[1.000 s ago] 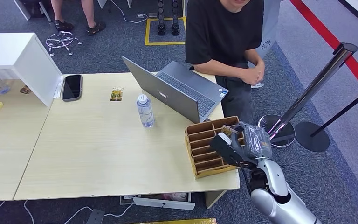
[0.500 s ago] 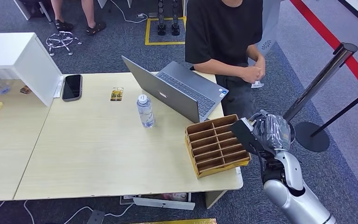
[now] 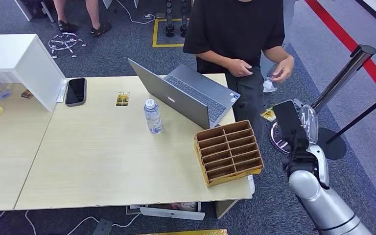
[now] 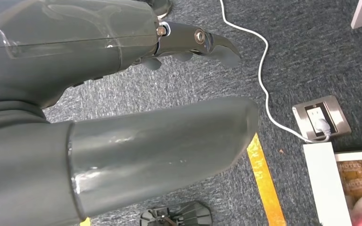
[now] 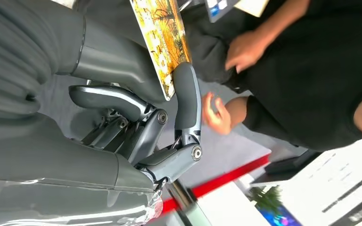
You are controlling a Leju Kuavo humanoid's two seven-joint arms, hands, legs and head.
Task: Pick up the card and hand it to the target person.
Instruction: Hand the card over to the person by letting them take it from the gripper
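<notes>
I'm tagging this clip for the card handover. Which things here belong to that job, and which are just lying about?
Part of the job:
card
right hand pinching it
person in black

Lying about:
laptop
water bottle
phone
cardboard organizer
</notes>
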